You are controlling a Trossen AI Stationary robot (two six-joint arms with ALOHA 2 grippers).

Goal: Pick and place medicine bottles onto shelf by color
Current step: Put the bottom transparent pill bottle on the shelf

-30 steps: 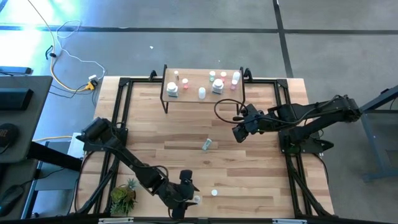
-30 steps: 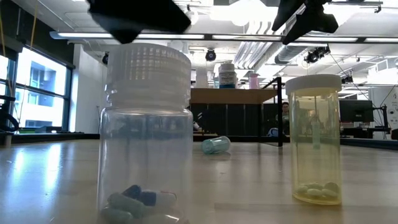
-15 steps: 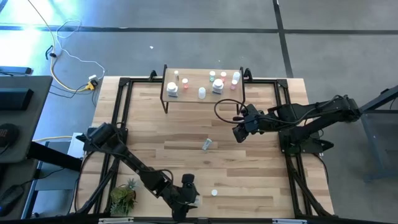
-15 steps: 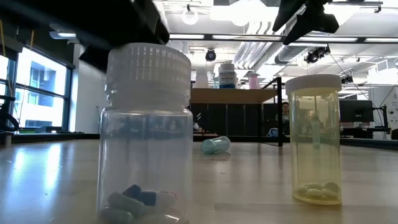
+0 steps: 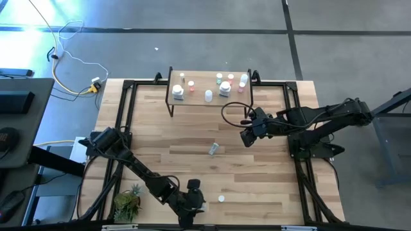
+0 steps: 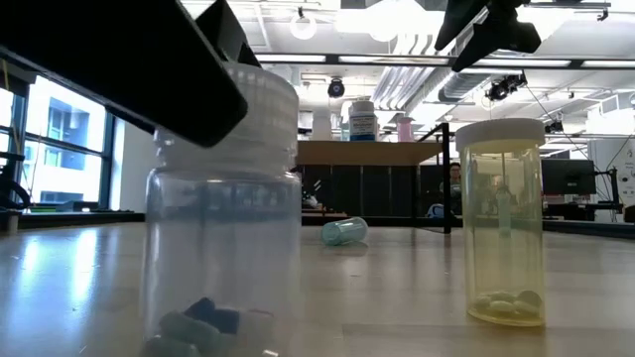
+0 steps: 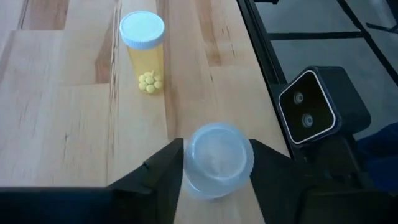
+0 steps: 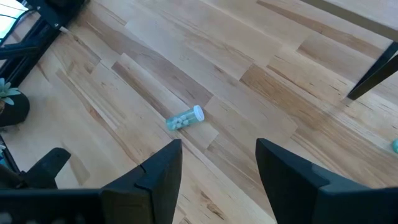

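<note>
Left hand (image 7: pixel 214 163) fingers, lowered within the last second, are now clamped on the upright clear pill bottle (image 6: pixel 218 213); lifting toward the shelf (image 5: pixel 199 96) is judged next.

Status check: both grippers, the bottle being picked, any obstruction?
Left gripper closed around clear bottle at near table edge. Right gripper open, hovering mid-table above fallen vial. Yellow vial close by, apart.

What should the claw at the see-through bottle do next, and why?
Probably lift it a little. The left claw has a finger on each side of the clear bottle, which is standing on the table. The shelf is far across.
</note>
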